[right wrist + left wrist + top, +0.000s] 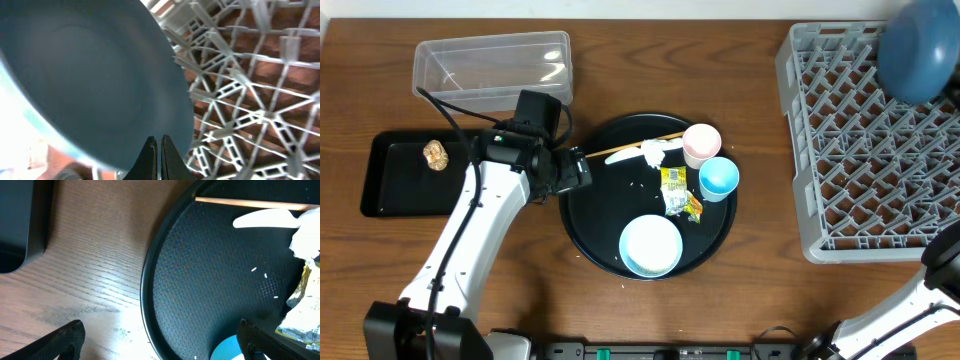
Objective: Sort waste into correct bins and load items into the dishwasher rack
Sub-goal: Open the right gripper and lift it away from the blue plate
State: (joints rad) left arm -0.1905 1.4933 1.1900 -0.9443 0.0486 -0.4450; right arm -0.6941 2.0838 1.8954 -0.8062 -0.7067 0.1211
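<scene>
The right claw (155,150) is pinched tight on the rim of the dark-blue bowl (920,50), holding it above the far right part of the grey rack (860,170). The left claw (578,170) gapes wide over the left edge of the round black tray (590,235), where the white bowl (651,245), pink cup (701,143), light-blue cup (718,178), wrapper (675,190) and tissue (653,152) sit.

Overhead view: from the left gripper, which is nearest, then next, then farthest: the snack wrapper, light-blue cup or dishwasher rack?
From the left gripper:
1. snack wrapper, on the round black tray
2. light-blue cup, just past the wrapper
3. dishwasher rack, far off to the right
</scene>
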